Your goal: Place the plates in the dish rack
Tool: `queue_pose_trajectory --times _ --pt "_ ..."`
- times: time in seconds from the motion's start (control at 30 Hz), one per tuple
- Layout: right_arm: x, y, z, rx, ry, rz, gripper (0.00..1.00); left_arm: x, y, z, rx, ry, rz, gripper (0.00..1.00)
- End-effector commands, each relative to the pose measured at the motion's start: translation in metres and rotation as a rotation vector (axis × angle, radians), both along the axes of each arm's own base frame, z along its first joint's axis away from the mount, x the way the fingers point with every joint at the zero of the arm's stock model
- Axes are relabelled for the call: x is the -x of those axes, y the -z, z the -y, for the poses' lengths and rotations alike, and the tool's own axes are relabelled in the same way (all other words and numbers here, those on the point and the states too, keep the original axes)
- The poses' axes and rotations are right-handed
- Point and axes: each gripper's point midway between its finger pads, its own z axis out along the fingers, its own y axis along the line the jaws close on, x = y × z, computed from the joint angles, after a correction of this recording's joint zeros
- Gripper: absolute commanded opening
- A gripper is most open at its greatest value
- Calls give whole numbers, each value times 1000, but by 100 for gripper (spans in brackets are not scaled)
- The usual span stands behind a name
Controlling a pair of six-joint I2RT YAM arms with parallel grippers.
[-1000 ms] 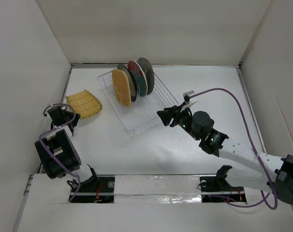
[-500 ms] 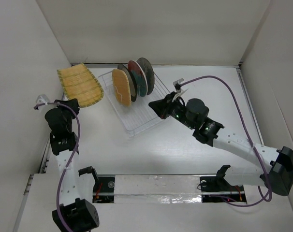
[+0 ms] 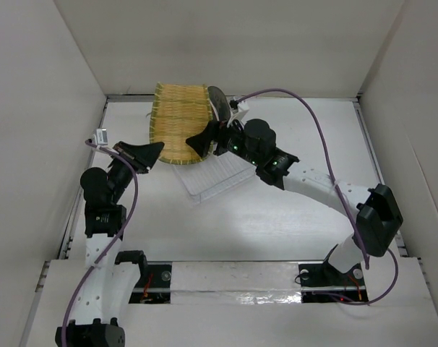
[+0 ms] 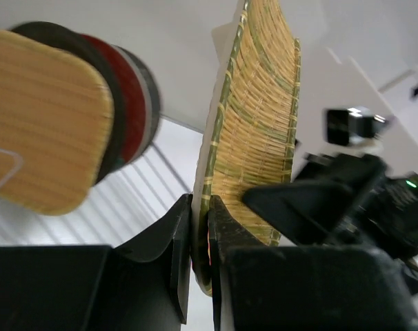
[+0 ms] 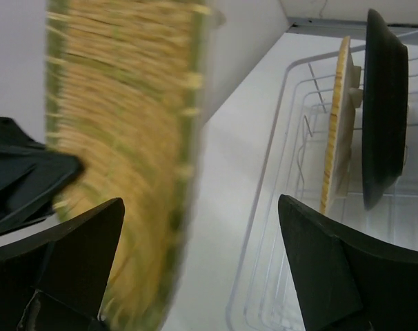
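My left gripper (image 4: 198, 217) clamped on the woven fan-shaped plate (image 4: 254, 131) at its lower rim, plate rising above my jaws, other plates (image 4: 50, 117) on edge to their left, right arm (image 4: 374, 200) blurred to their right

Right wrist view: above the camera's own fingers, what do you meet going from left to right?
left gripper → fan-shaped woven plate → yellow-orange round plate, edge-on → dark plate
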Motion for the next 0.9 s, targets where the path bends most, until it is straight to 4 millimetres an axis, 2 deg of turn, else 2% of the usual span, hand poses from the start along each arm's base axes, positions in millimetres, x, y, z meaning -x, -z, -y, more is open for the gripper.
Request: queue_pose_trajectory --times 0.0,0.07,0.1,0.23,0.27,0.3,0.37,0.4,0.43,0.47,0.5,0.57,0.6,0.63,0.67,0.7,0.73,0.77,0.8,0.83,0.87 --pt "-8 -36 -1 -67 19 35 97 30 -54 26 51 161 230 0" --pt "-15 -37 4 -70 47 37 92 35 -52 34 57 212 231 0" --pt "-13 -42 5 -93 37 56 90 36 -52 38 53 230 229 0" --pt "-15 -60 12 -133 23 106 83 28 -36 39 -2 217 183 0" --pt "-18 -63 14 -137 20 116 77 26 -29 39 -4 215 165 0" --pt "-16 -64 11 -137 1 120 61 24 -22 39 -7 210 146 0" --pt "-16 -63 5 -135 -27 120 50 20 -10 37 -10 202 121 0" --pt "-17 -61 3 -130 -32 116 41 18 -5 37 -14 196 108 0" --pt "-19 -59 0 -122 -38 111 23 14 2 35 -24 178 84 0" --pt "-20 -57 -1 -119 -35 107 23 12 7 34 -29 171 70 0" --pt "-22 -58 -1 -124 -27 109 0 10 12 33 -33 167 53 0" --pt "-27 -61 -1 -124 -9 111 0 7 25 32 -45 159 24 0" --pt "-33 -69 -3 -122 5 133 0 6 32 31 -59 152 2 2" --pt "-36 -65 -6 -88 38 116 0 3 37 29 -77 129 -12 23" --pt "-39 -69 -8 -59 62 141 0 2 45 27 -135 113 -33 34" --pt "-45 -80 -13 -52 91 165 0 2 45 25 -169 91 -32 45" --pt "-50 -77 -13 -19 159 154 0 -3 48 15 -205 21 -46 67" --pt "-53 -79 -15 -2 188 162 0 -5 40 7 -236 -23 -37 75" --pt "-56 -94 -15 4 222 202 0 -3 50 2 -300 -49 -72 81" --pt "-68 -85 -14 42 295 190 0 -6 52 -10 -333 -124 -92 92" --pt "-69 -87 -17 61 321 199 0 -6 48 -16 -362 -159 -92 96"
